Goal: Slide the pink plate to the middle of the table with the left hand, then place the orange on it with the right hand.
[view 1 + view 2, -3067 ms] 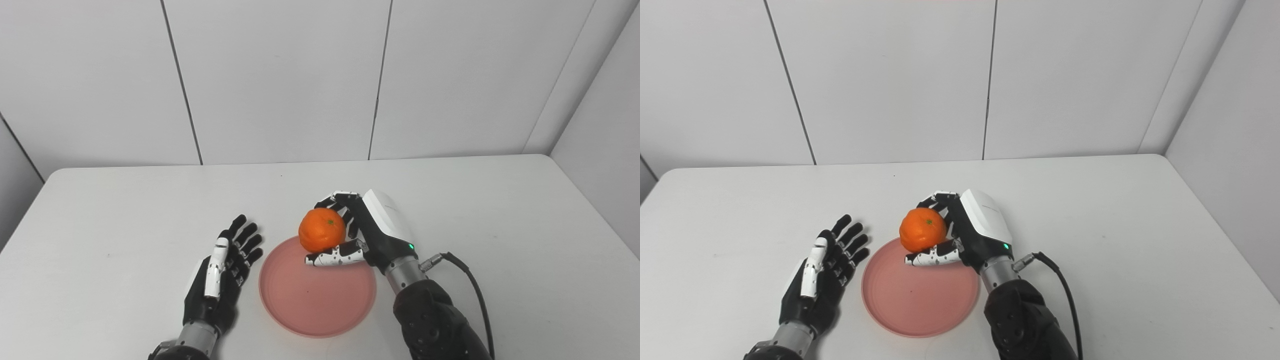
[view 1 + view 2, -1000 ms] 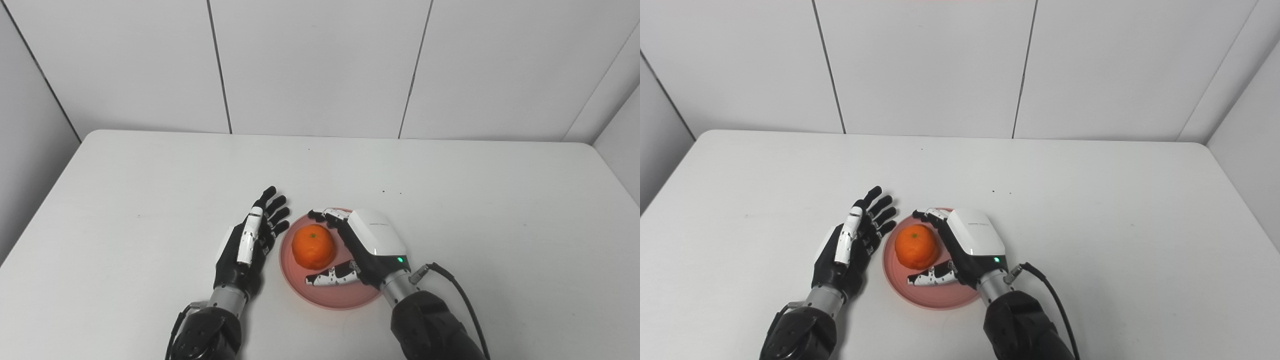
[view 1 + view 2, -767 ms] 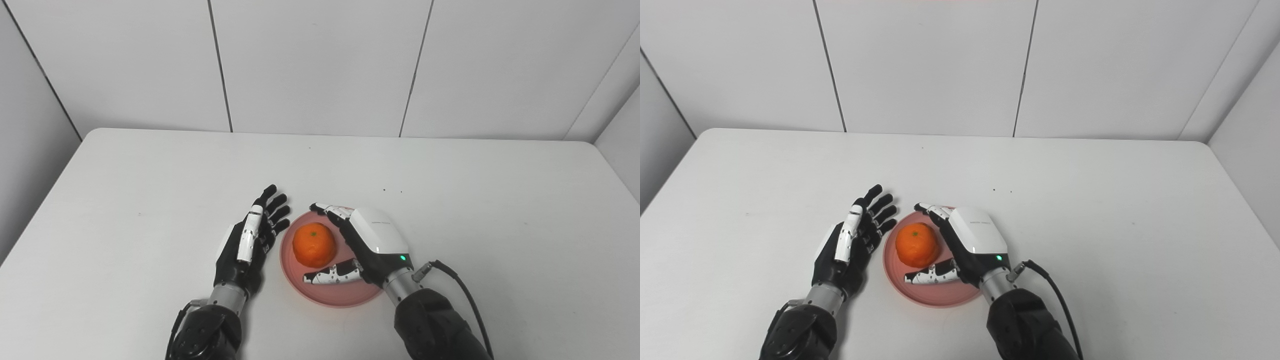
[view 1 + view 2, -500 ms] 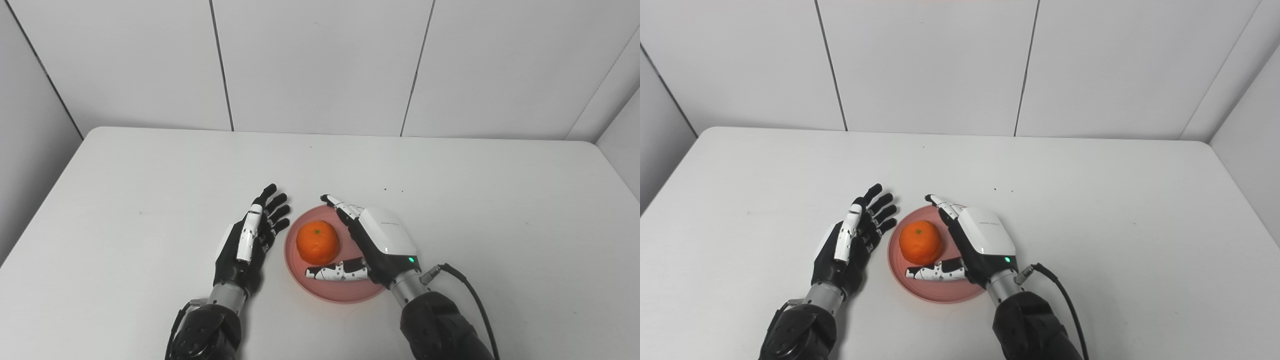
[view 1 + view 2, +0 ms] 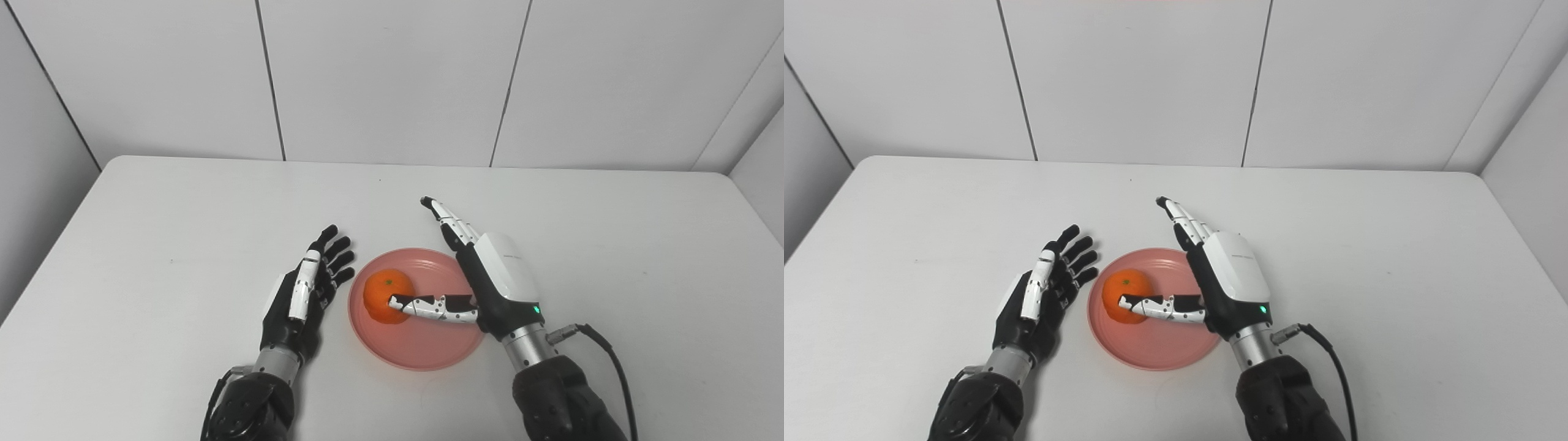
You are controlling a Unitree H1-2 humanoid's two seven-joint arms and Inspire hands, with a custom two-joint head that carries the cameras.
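The pink plate (image 5: 429, 343) lies near the middle of the white table, toward the front. The orange (image 5: 381, 293) rests on the plate's left part. My right hand (image 5: 493, 282) hovers over the plate's right side, raised and open; its fingers (image 5: 450, 225) point away from me and its thumb crosses in front of the orange. My left hand (image 5: 303, 294) lies open on the table just left of the plate, fingers spread, holding nothing.
The white table (image 5: 612, 245) runs to grey wall panels at the back. A black cable (image 5: 603, 355) trails from my right wrist toward the right. A few small dark specks (image 5: 481, 233) lie behind the plate.
My right hand has let go of the orange, straightened its fingers and lifted back to the right. The orange stays on the plate. The left hand has not moved.
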